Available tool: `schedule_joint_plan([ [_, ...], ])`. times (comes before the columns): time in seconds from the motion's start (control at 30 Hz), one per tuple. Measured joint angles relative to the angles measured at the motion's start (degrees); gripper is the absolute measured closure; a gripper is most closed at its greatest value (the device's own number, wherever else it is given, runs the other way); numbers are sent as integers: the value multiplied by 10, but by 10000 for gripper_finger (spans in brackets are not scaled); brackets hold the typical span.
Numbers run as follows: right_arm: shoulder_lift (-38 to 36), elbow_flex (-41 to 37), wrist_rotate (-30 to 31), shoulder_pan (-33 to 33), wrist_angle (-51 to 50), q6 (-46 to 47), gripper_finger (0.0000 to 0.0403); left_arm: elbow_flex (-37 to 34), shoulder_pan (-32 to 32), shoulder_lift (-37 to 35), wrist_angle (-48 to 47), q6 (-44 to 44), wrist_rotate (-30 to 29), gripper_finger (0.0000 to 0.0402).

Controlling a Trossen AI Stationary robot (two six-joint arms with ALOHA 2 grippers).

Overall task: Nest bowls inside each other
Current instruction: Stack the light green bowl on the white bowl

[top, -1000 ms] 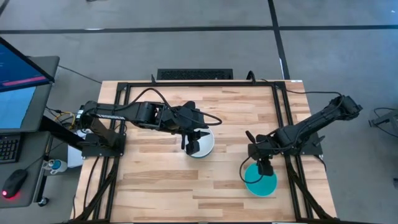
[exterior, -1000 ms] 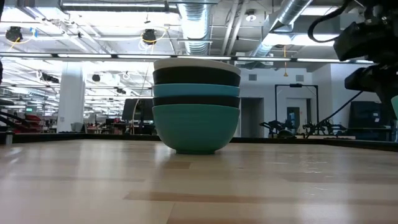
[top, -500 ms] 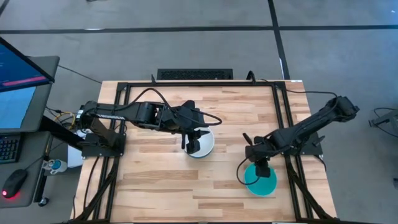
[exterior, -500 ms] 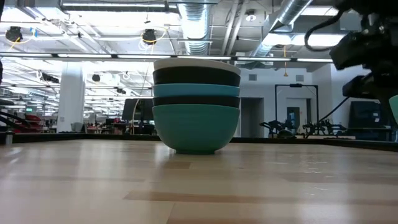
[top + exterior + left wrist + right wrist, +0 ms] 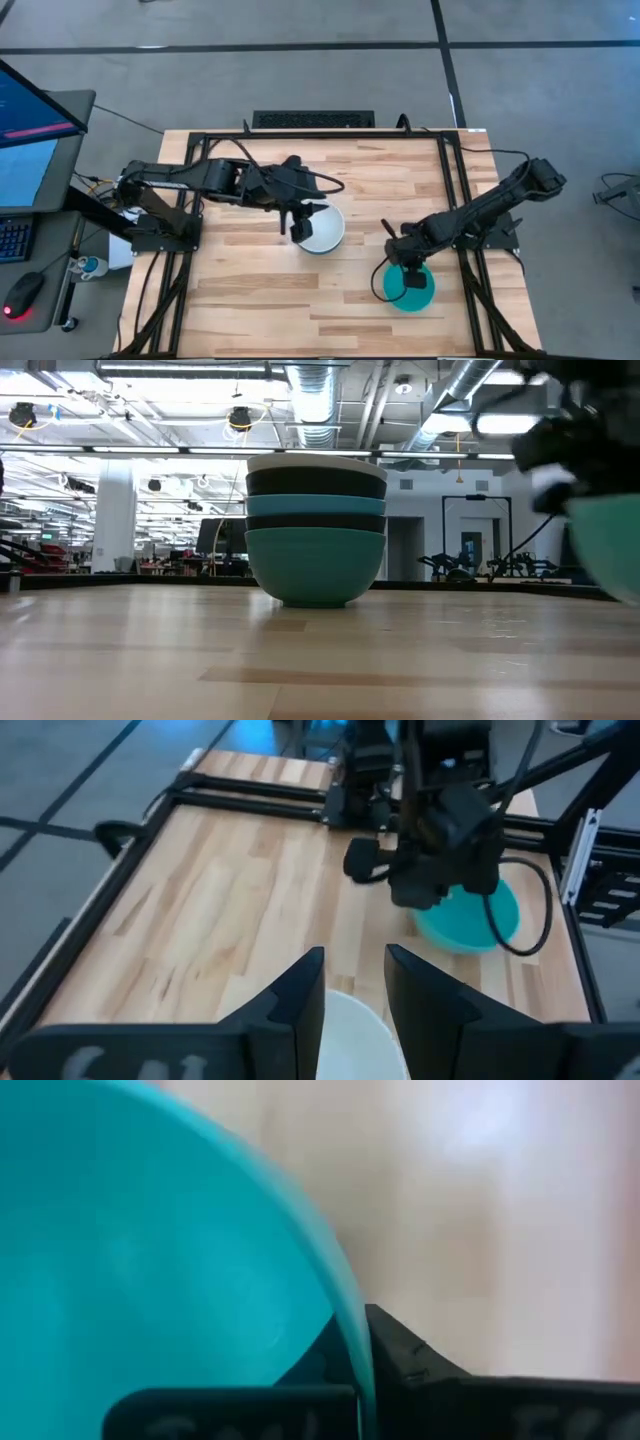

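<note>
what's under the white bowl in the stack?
Under the white bowl, the low view shows a black bowl, a cyan bowl, a thin black rim, and a teal bowl at the bottom. Their insides are covered.

This was a robotics lab in a large open industrial hall. The ceiling [image 5: 330, 400] carried exposed silver ducts, pipes and strip lights. The floor [image 5: 300, 60] was bare grey concrete with dark seams. Two arms were mounted on a black metal frame [image 5: 200, 140] around a wooden table [image 5: 250, 290]. A monitor [image 5: 30, 120], a keyboard [image 5: 12, 238] and a mouse [image 5: 22, 294] stood beside it. Far behind, more rigs [image 5: 480, 565] and desks showed.
</note>
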Motion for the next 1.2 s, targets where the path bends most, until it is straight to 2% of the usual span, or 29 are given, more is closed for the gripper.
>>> schedule_joint_plan([
  [0.17, -34, 57, 89, -14, -34, 0, 391, 0, -5, -35, -22, -14, -32, 302],
  [0.4, -42, 188, 149, -75, -115, 1, 391, 0, -10, -69, -51, -3, -86, 302],
  [0.57, -42, 292, 195, -125, -104, 1, 391, 0, -10, -93, -89, -4, -134, 302],
  [0.83, 11, 387, 176, -218, -68, 0, 389, 0, -10, -123, -94, 20, -167, 302],
  [1.2, 189, 502, 132, -232, -79, -45, 385, -1, -10, -137, -146, 22, -175, 302],
])
